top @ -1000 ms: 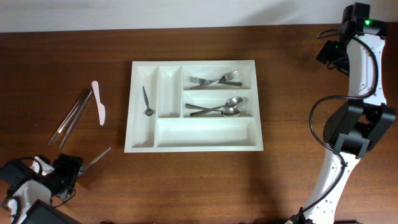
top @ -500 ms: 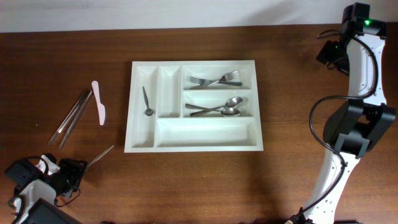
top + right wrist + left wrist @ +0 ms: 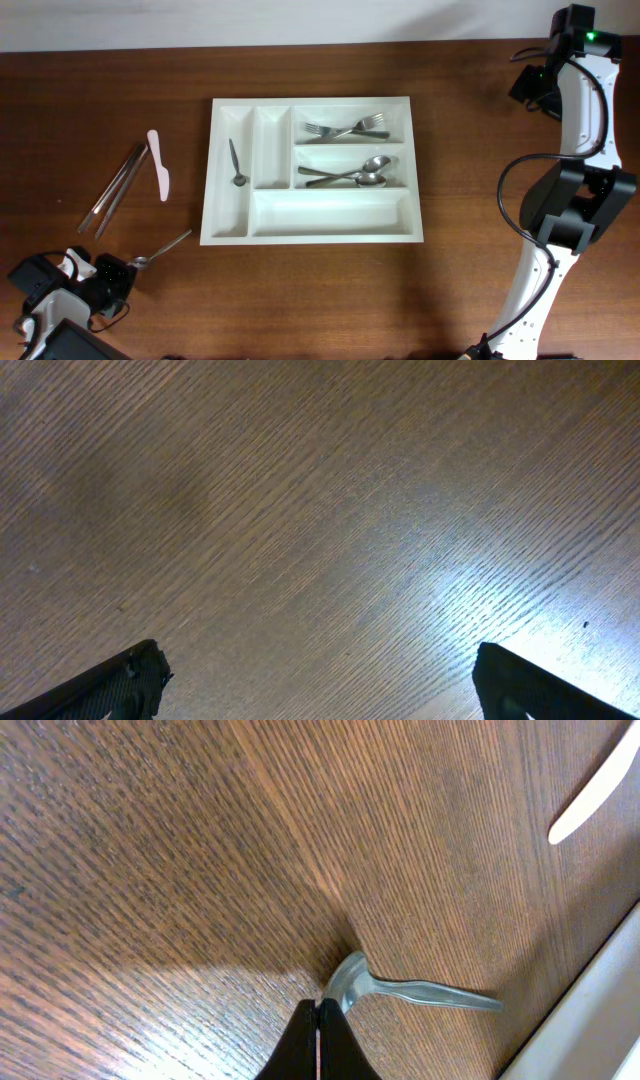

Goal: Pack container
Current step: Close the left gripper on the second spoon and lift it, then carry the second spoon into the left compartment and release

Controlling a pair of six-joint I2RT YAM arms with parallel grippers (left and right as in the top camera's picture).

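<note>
White cutlery tray (image 3: 330,212) is sitting flat in the middle of the desk (image 3: 380,300), with forks (image 3: 345,129) and spoons (image 3: 352,174) already in it. Off the tray's lower-left corner, the left hand (image 3: 318,1015) is clenched on the tip of a metal utensil (image 3: 420,990). Right hand (image 3: 315,680), way off to the tray's right, is spread wide over bare wood, holding nothing.

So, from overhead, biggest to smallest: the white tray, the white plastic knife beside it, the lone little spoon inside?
1. white cutlery tray, by far.
2. white plastic knife.
3. small spoon, clearly shorter and thinner than the knife.
</note>
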